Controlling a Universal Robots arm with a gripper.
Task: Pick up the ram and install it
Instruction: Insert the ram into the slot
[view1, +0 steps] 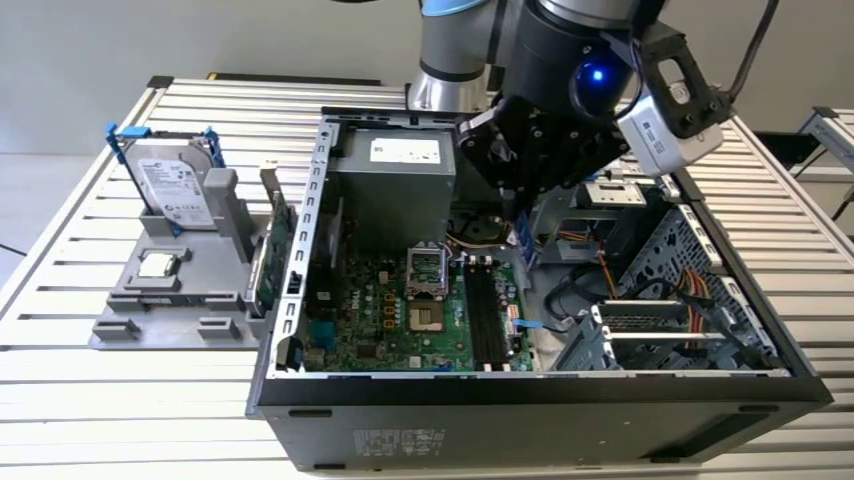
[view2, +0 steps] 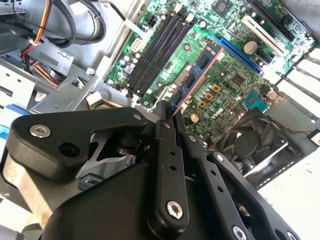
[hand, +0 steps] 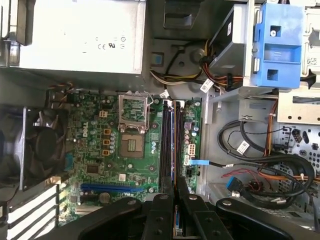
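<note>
My gripper hangs inside the open computer case, above the motherboard. It is shut on the ram, a slim blue stick with dark chips that juts from the fingertips toward the board. In the first wrist view the ram shows edge-on as a thin line over the black memory slots, with the gripper right behind it. In the exterior view the ram hangs a little above the slots, apart from them.
A grey power supply stands behind the board, beside an open processor socket. Bundled cables and a drive cage lie beside the slots, a fan on the far side. Outside the case, a hard drive and green card stand on a grey fixture.
</note>
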